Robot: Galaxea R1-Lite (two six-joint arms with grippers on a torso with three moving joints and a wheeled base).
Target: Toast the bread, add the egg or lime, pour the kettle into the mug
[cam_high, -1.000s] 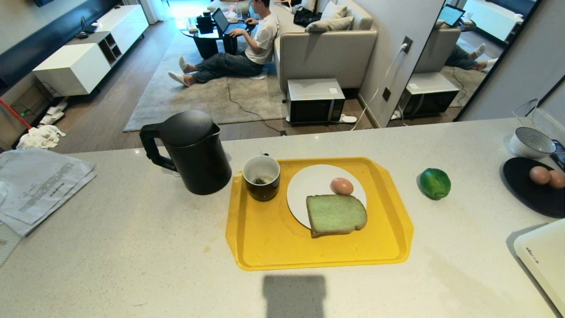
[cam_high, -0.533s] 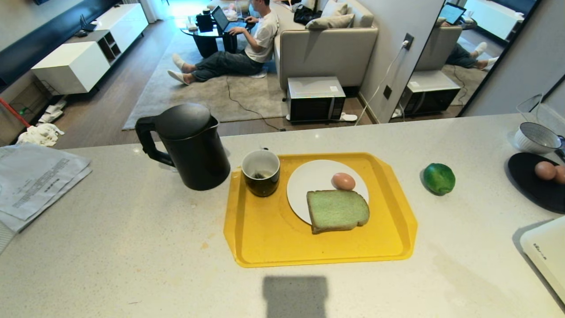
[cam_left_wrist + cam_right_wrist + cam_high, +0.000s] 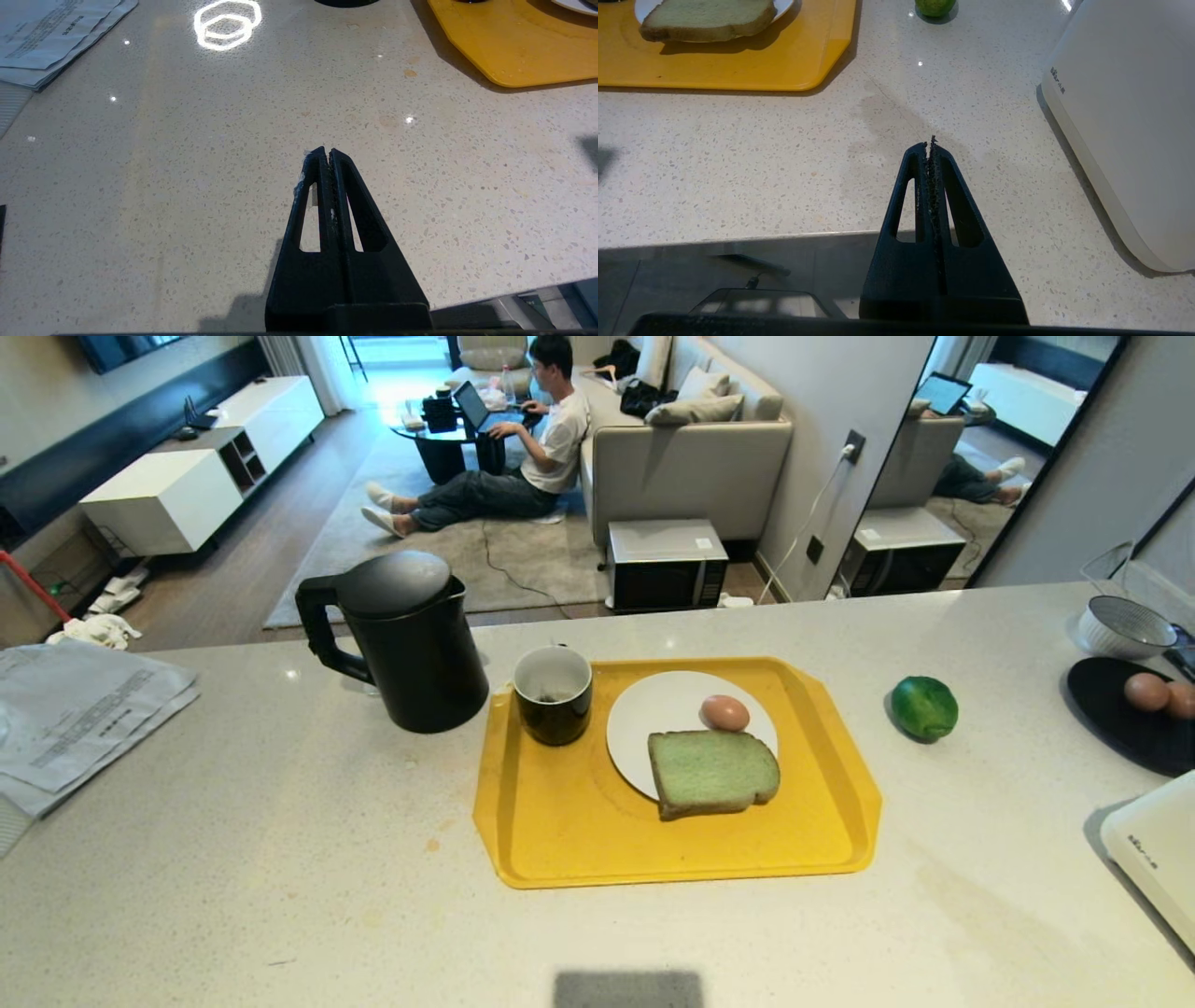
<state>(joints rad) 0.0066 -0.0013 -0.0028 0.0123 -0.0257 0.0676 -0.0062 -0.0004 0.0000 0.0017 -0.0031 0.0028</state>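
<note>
papers' print (image 3: 84,714) unreadable, appliance logo (image 3: 1057,80) illegible

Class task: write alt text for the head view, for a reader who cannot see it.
A yellow tray on a speckled counter holds a dark mug and a white plate with bread and an egg; a black kettle stands left, a lime right.

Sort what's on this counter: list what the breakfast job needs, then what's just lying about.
For the job:
bread
egg on the white plate
lime
kettle
mug

Lying about:
papers
striped bowl
black dish with spare eggs
</note>
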